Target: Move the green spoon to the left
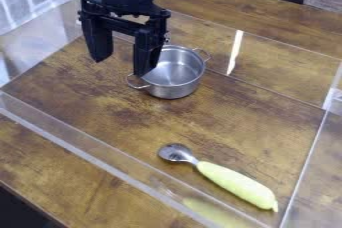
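The green spoon point(222, 175) lies flat on the wooden table near the front right, its thick yellow-green handle pointing to the lower right and its round metal bowl toward the upper left. My gripper point(122, 60) hangs at the back left, pointing down, well away from the spoon. Its two black fingers point(98, 44) stand apart with nothing between them. The gripper sits just left of the small steel pot.
A small steel pot point(175, 71) with side handles stands behind the spoon, next to the gripper. Clear acrylic walls point(80, 157) border the wooden table point(94, 102) at the front, left and right.
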`<state>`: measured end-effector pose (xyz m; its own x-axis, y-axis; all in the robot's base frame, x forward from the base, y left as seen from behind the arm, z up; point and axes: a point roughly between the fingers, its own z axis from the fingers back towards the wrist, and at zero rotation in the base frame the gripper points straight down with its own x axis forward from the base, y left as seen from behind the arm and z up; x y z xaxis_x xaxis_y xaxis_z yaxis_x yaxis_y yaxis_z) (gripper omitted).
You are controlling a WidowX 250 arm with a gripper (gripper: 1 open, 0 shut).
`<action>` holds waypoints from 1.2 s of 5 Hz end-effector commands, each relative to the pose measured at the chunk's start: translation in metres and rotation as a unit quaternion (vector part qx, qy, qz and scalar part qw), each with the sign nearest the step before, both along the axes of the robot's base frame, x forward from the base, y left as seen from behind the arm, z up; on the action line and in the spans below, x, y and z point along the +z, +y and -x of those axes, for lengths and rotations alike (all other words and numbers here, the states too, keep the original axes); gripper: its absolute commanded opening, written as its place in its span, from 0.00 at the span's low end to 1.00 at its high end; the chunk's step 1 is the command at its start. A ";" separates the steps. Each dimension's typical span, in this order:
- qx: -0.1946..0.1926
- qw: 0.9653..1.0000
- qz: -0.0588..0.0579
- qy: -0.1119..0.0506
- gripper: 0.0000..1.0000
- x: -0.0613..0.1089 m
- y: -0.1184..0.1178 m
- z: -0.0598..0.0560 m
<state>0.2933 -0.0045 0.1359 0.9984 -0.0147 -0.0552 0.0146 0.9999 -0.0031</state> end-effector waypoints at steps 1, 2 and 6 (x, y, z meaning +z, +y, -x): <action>0.016 1.000 0.004 0.014 1.00 -0.008 -0.010 0.006; -0.071 0.997 0.002 0.021 1.00 -0.012 -0.023 0.010; -0.507 0.862 -0.019 -0.007 1.00 -0.044 -0.108 0.003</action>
<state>0.2894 -0.1115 0.0805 0.4827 -0.8712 -0.0901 0.8750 0.4841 0.0069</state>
